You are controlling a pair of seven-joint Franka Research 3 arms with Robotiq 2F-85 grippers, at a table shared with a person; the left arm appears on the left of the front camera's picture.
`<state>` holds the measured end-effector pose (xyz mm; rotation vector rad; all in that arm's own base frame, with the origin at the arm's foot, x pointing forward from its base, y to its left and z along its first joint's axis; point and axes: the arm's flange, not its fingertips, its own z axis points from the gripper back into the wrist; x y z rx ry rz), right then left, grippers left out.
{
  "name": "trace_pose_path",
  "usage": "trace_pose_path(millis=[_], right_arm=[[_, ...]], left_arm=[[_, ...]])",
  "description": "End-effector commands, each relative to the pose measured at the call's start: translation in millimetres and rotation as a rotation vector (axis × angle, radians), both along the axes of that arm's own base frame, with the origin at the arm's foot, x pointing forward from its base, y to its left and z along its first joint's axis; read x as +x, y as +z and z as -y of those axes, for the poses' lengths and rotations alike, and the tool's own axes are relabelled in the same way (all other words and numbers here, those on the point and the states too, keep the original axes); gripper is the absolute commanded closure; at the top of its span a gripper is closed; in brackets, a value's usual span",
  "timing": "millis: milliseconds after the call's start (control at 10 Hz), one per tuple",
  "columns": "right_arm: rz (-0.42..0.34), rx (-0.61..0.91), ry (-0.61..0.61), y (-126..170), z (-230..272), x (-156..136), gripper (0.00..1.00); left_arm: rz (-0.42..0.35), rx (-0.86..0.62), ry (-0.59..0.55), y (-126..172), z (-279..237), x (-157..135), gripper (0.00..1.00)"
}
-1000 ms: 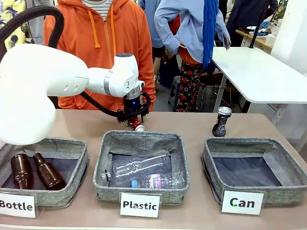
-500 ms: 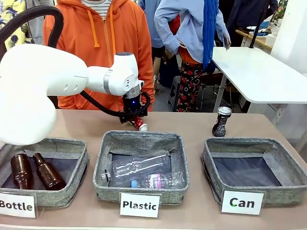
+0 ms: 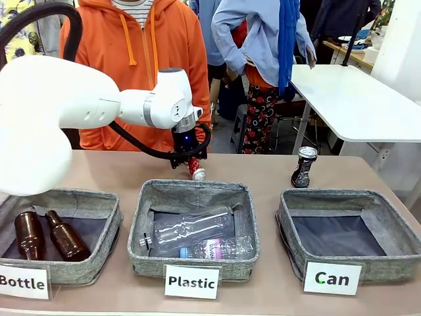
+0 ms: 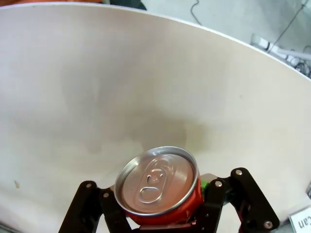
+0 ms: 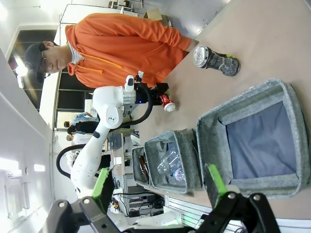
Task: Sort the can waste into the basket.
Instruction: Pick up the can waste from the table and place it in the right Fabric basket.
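Ok, front: labels read "Bottle", "Plastic", "Can". Bottle basket (image 3: 66,196) holds two brown bottles (image 3: 64,236), Plastic basket (image 3: 195,187) holds clear bottles (image 3: 194,227). Left gripper (image 3: 192,164) is clamped on red can (image 3: 195,170), well left of Can basket (image 3: 348,195). Black-blue can (image 3: 302,167) stands just behind Can basket. Left wrist: red can's silver end faces camera. Right wrist: right gripper (image 5: 158,187) has fingers apart, near Can basket.

Row of grey fabric baskets along the near table edge: "Bottle" basket (image 3: 109,227) left, "Plastic" basket (image 3: 141,224) middle, "Can" basket (image 3: 286,224) right. Crushed black-blue metal can (image 3: 302,168) stands behind the right one; crushed red metal can (image 3: 196,172), in left gripper (image 3: 192,164), behind the middle.
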<state>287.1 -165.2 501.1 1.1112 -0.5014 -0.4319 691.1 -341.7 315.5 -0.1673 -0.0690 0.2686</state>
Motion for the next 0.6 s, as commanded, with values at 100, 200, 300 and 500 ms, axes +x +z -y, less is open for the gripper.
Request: trace_pose_path(millis=[100,200,300,500], right_arm=[[0.042,0.010,0.002,-1,-2,1,0.00],[0.042,0.010,0.002,-1,-2,1,0.00],[0.042,0.010,0.002,-1,-2,1,0.00],[0.042,0.010,0.002,-1,-2,1,0.00]], left_arm=[[0.140,-0.063,-0.179,62,-13,-44,1.00],[0.204,-0.055,-0.241,95,-14,-56,1.00],[0.225,-0.051,-0.326,120,-10,-69,1.00],[0.244,-0.101,-0.572,161,-6,-102,1.00]])
